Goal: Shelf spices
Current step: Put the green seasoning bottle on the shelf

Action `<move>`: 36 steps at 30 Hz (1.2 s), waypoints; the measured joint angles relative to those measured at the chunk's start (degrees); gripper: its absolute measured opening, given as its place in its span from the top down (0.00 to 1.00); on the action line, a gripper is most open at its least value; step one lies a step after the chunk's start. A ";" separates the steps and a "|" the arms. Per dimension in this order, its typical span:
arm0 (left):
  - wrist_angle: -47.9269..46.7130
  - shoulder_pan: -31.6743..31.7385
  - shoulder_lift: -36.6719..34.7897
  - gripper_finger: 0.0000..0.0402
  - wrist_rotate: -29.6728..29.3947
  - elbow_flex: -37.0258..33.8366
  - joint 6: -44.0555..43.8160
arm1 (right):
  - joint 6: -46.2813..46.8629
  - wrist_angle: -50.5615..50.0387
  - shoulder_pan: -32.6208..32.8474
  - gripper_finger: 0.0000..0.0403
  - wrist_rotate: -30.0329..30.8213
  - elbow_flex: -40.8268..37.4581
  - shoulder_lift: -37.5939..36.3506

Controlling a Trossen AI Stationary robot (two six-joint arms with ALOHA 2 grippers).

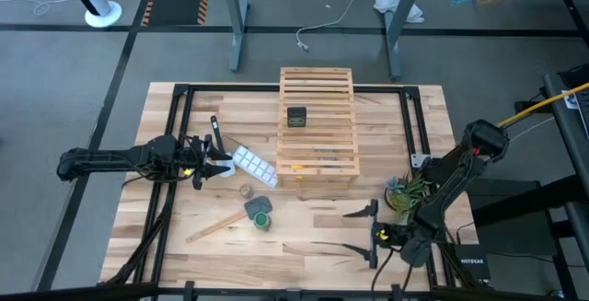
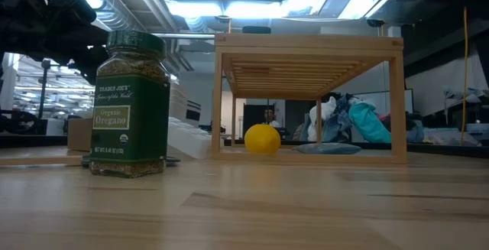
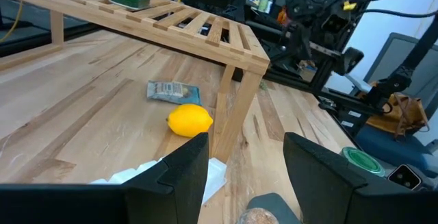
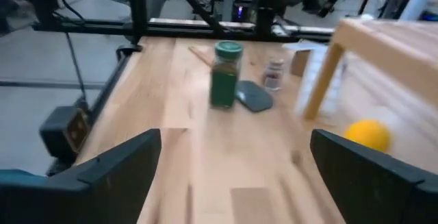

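1 jar [image 1: 296,117] atop shelf [image 1: 317,154]

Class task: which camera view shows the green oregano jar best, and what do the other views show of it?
The low view: the green jar stands close, upright, its label readable. The high view shows only its lid from above. The right wrist view shows the whole jar but blurred. The left wrist view catches only the lid.

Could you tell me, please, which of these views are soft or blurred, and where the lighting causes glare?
Right wrist view: blurred throughout, the green jar and lemon soft-edged. Low view: bright ceiling lights glare behind the shelf; the oregano label stays legible. Left wrist view: sharp on the lemon, its own near fingers soft. High view: evenly lit, faint shadows.
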 joint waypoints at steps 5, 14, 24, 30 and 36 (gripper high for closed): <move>-0.02 0.00 -0.04 0.55 0.00 0.00 0.01 | -0.04 11.43 -1.69 0.06 -11.40 0.02 5.20; 0.00 0.00 -0.04 0.55 -0.02 0.00 0.01 | -0.18 16.49 -4.33 0.05 -25.32 3.92 10.31; -0.02 -0.53 0.02 0.55 -0.04 0.00 -7.94 | 0.14 16.32 -7.03 0.05 -24.99 9.98 16.04; -0.01 -2.41 0.02 0.55 -0.02 -0.01 -13.26 | 0.21 16.21 -9.91 0.05 -23.16 14.09 21.12; -0.01 -3.74 0.24 0.55 -0.01 0.00 -16.28 | 2.33 15.79 -11.99 0.05 -22.50 14.93 23.57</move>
